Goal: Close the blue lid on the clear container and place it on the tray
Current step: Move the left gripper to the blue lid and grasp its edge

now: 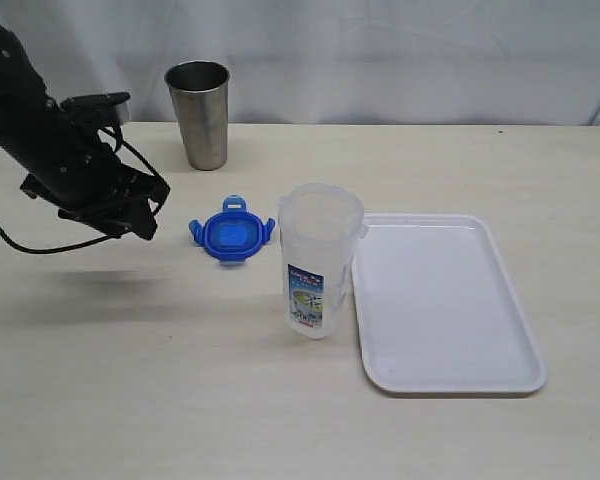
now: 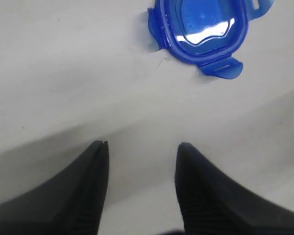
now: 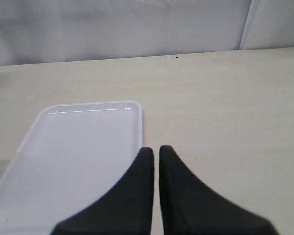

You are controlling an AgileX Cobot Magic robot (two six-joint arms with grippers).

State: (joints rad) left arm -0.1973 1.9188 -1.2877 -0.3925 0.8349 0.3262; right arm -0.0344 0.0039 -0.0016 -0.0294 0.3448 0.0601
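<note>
Item: blue lid, lying flat on the table with its tabs out, just left of the clear container, which is standing upright and uncapped just beside the tray.

Left gripper is hovering near the lid, jaws parted and holding nothing.

Right gripper is keeping its jaws pressed together, gripping nothing.
</note>
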